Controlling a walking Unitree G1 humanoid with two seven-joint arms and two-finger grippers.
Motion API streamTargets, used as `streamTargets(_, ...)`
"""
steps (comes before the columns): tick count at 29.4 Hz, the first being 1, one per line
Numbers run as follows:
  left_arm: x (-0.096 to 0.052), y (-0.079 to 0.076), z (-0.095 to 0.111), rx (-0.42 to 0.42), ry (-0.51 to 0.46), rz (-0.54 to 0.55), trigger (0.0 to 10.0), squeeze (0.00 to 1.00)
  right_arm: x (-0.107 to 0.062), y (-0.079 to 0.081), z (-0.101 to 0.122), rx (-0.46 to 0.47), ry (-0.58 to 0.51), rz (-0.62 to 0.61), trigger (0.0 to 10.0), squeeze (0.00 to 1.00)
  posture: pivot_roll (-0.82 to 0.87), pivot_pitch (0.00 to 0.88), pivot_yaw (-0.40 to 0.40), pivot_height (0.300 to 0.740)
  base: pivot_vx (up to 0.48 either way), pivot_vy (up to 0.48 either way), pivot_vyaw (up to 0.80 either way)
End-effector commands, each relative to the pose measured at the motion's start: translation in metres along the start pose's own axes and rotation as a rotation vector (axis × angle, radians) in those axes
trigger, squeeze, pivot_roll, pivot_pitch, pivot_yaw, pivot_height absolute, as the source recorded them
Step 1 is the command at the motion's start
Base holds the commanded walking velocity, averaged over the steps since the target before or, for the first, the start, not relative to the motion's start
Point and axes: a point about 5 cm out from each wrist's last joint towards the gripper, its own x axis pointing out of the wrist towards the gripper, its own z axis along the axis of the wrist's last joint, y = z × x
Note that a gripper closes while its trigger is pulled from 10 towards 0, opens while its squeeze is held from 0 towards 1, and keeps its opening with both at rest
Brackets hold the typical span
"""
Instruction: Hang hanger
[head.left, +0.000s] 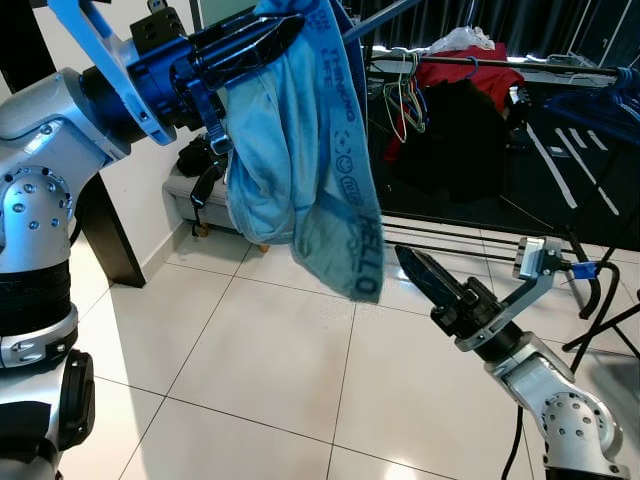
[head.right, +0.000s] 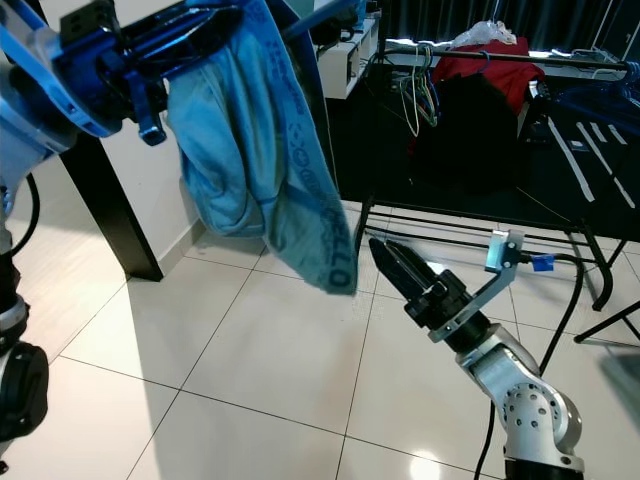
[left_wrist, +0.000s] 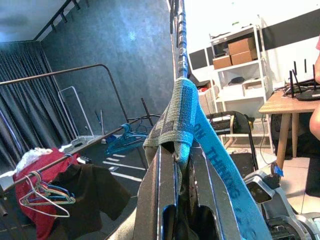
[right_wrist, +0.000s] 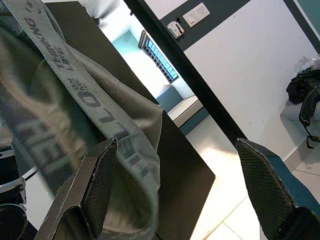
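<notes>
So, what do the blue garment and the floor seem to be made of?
Garment: soft knit fabric, probably cotton, matte; it folds limply from the left gripper, with a woven lettered band. Floor: glossy pale tiles, likely ceramic, with grout lines and reflections.

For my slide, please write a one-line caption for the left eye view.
Left gripper holds up a blue garment; open right gripper waits below it, near a clothes rack.
</notes>
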Motion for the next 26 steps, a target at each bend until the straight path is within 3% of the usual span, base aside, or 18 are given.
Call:
streamTargets(1, 0.002, -0.005, 0.001, -0.012, -0.017, -0.021, 0.0, 0.0, 0.005, -0.001, -0.005, -0.005, 0.046, -0.019, 10.0, 0.0, 0.01, 0.039, -0.015, 0.74, 0.0, 0.0, 0.0)
streamTargets(6, 0.002, -0.005, 0.001, -0.012, -0.017, -0.021, 0.0, 0.0, 0.005, -0.001, -0.005, -0.005, 0.046, -0.019, 10.0, 0.0, 0.01, 0.039, -0.015, 0.74, 0.0, 0.0, 0.0)
streamTargets(10, 0.004, -0.008, 0.001, -0.016, -0.024, -0.029, 0.0, 0.0, 0.011, 0.003, -0.016, -0.006, 0.128, 0.001, 10.0, 0.0, 0.01, 0.043, -0.015, 0.74, 0.0, 0.0, 0.0)
streamTargets(26, 0.005, -0.009, 0.001, -0.029, -0.029, -0.025, 0.0, 0.0, 0.013, 0.013, -0.025, -0.019, 0.218, 0.058, 10.0, 0.0, 0.01, 0.047, -0.016, 0.74, 0.0, 0.0, 0.0)
